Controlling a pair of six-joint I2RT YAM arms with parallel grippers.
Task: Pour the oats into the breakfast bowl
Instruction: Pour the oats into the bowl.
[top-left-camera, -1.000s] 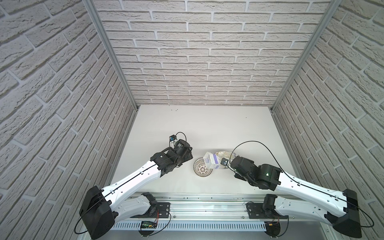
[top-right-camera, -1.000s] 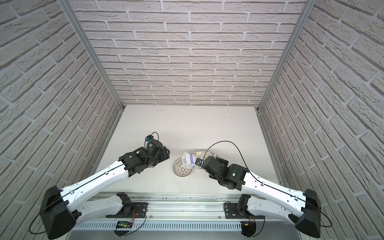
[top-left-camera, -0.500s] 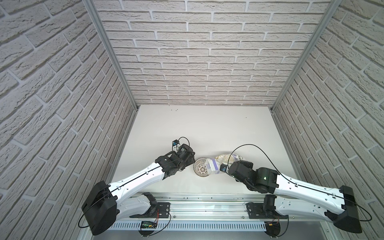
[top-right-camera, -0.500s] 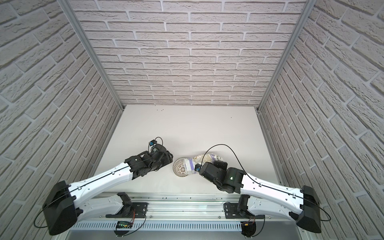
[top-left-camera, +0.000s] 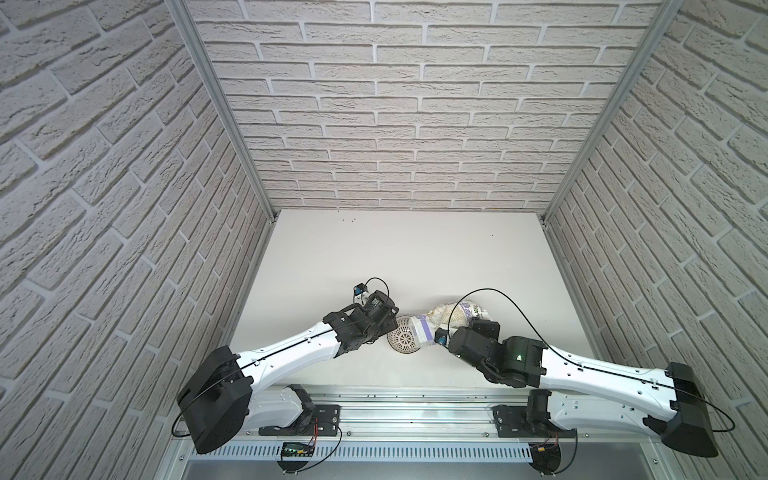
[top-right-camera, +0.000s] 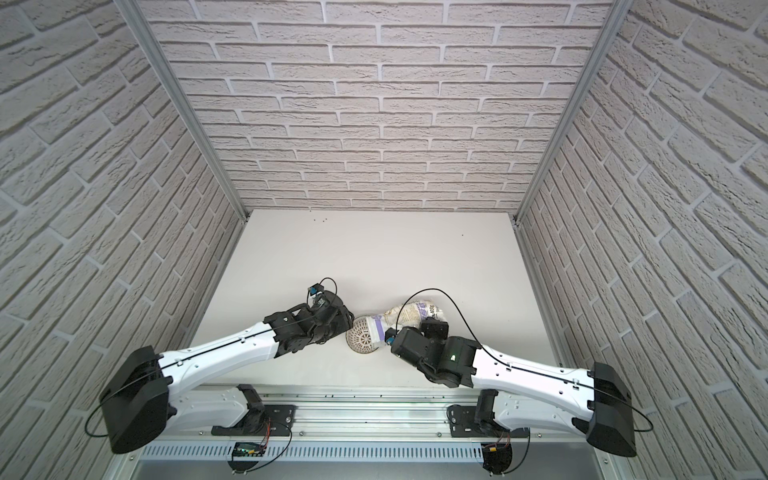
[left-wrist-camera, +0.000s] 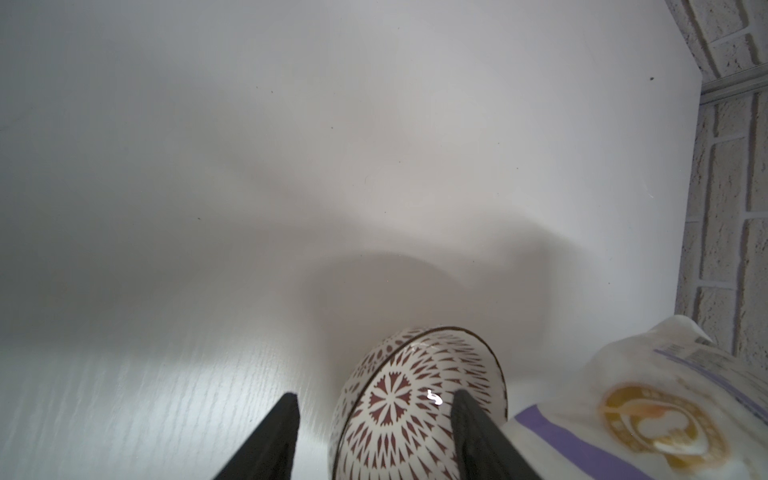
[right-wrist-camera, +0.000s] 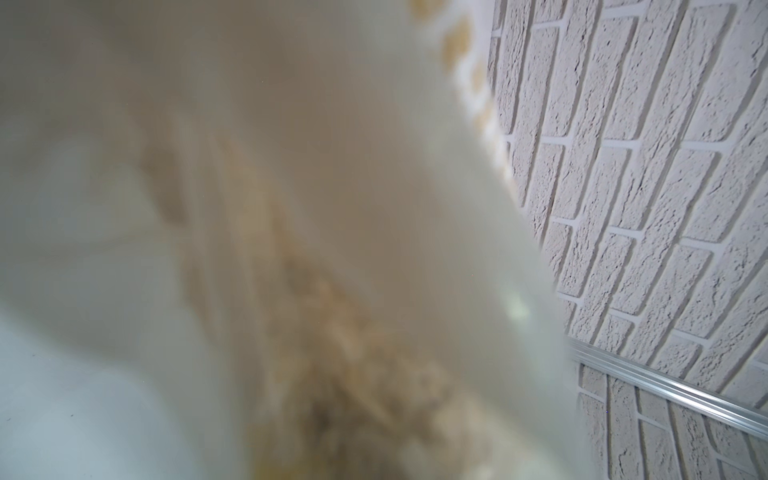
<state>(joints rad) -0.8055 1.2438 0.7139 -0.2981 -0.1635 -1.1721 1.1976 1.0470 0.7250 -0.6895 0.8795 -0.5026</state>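
Observation:
The breakfast bowl (top-left-camera: 404, 340) (top-right-camera: 362, 337), white with a dark petal pattern, stands near the table's front middle. In the left wrist view the bowl (left-wrist-camera: 399, 419) shows only its pattern inside. My left gripper (left-wrist-camera: 372, 395) (top-left-camera: 392, 323) is open at the bowl's left side, one finger (left-wrist-camera: 282, 432) outside with a gap and one finger (left-wrist-camera: 471, 432) over the inside. The white oat pouch (top-left-camera: 451, 319) (top-right-camera: 409, 316) (left-wrist-camera: 623, 415) is tilted, its purple-striped end at the bowl's right rim. My right gripper (top-left-camera: 465, 326) is shut on it, its fingers hidden. Oats (right-wrist-camera: 353, 374) show blurred through the pouch.
Brick-pattern walls (top-left-camera: 415, 124) close in the white table (top-left-camera: 415, 257) at the back and both sides. A metal rail (top-left-camera: 415, 411) with both arm bases runs along the front edge. Both wrists stand close together on either side of the bowl.
My left gripper has moved right and toward the front, up to the bowl's left rim. The right arm has turned its gripper and laid the pouch flatter, its end still at the bowl's right rim.

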